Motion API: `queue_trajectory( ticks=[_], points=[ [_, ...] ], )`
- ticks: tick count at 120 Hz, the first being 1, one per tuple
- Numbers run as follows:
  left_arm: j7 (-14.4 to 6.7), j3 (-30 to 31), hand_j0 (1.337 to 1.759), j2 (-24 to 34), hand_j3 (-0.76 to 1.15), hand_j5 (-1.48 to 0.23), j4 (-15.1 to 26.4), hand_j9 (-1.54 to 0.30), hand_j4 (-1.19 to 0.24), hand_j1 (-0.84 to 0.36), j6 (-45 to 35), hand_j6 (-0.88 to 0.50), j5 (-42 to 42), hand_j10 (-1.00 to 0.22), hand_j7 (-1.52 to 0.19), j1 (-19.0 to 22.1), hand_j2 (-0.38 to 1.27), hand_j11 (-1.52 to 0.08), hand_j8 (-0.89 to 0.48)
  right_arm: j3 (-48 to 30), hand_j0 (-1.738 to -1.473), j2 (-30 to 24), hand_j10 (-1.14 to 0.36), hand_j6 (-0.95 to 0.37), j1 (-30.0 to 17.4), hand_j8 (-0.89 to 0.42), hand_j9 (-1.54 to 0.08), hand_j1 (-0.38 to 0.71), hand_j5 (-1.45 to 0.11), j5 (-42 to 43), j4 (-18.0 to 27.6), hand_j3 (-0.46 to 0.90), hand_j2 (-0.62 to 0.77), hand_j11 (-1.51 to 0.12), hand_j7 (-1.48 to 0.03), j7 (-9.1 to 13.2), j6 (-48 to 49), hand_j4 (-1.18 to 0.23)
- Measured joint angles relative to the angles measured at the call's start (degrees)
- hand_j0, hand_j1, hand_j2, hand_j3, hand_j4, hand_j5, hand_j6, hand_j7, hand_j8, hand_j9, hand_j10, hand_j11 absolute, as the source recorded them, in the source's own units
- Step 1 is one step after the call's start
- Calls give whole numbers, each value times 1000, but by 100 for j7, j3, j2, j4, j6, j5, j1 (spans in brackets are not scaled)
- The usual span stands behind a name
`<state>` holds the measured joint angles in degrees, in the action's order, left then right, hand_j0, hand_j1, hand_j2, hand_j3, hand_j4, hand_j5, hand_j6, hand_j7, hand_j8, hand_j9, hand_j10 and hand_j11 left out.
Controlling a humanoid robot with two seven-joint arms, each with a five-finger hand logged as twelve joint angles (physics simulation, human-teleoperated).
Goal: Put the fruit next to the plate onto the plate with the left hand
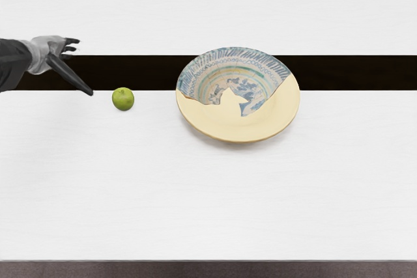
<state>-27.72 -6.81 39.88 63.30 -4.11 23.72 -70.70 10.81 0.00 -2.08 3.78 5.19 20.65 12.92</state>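
Up at the left edge of the frame, my left hand (52, 53) hangs over the surface (208, 193). My fingers (71, 77) are spread out and hold nothing. One long finger points down and to the right, and its tip is near the fruit (122, 98) but not touching it.

The fruit is small, round and green (a lime, I think). It sits on the surface a bit left of the middle of the frame. The plate (287, 112) is to its right, near but apart from it. The fruit is not on the plate yet, so the job has only just begun.

I think my step now is to reach the fruit and grab it. To do that well, I should bring my hand right over the top of it, with fingers on both sides. A round thing rolls if I poke it from one side, so I should not push it with that one long finger. I should close gently, all around. Then I should lift it high enough to clear the rim of the plate.

The surface is white and flat. A dark strip (352, 73) runs all the way across the frame, just behind the fruit, and the far part of the plate lies over it. I cannot tell if it is a gap or only a dark band, so I would keep the fruit from rolling that way. The plate is pale yellow with blue patterns on its far half. I see very little of the room, only a thin dark edge at the top and a dull one at the bottom.
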Motion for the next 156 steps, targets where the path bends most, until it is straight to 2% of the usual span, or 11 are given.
queue_trajectory(
  ticks=[22,36,61,79,89,130,139,156],
  points=[
    [3,154,1658,-287,0,-24,144,-24,-20,327,-402,-21,147,-20,-24,57,4,-24,-21,0,-1658,0,0,0,5,0,0,-349,0,0,0,0,0,0,0,0,0,0],
    [7,406,1658,-741,0,-89,163,-89,-70,268,-690,-71,178,-70,-89,40,14,-89,-70,0,-1658,0,0,0,7,0,0,-349,0,0,-2,0,0,0,0,0,0,0],
    [39,686,1658,-824,0,-317,162,-317,-246,57,-1045,-246,196,-246,-317,48,50,-317,-246,0,-1658,0,0,0,14,0,0,-349,0,0,-3,0,0,0,0,0,0,0],
    [49,722,1658,-1090,0,-413,130,-413,-319,-31,-1168,-319,264,-319,-413,93,65,-413,-319,0,-1658,0,0,0,15,0,0,-349,0,0,-1,0,0,0,0,0,0,0],
    [71,727,1658,-1257,0,-444,79,-443,-342,-59,-1314,-343,388,-342,-444,145,70,-443,-343,0,-1658,0,0,0,15,0,0,-349,0,0,0,0,0,0,0,0,0,0],
    [231,732,1658,-1315,0,-539,-32,-538,-415,-147,-1455,-415,506,-415,-539,241,85,-538,-415,0,-1658,0,0,0,15,0,0,-349,0,0,-2,0,0,0,0,0,0,0],
    [252,731,1658,-1584,0,-533,-178,-545,-444,-154,-1463,-445,563,-456,-533,343,92,-552,-448,0,-1658,0,0,0,15,0,0,-349,0,0,-1,0,0,0,0,0,0,0],
    [282,736,1658,-1597,0,-590,-337,-596,-471,-200,-1461,-472,550,-477,-590,390,97,-599,-483,0,-1658,0,0,0,15,0,0,-349,0,0,-1,0,0,0,0,0,0,0]
  ],
)
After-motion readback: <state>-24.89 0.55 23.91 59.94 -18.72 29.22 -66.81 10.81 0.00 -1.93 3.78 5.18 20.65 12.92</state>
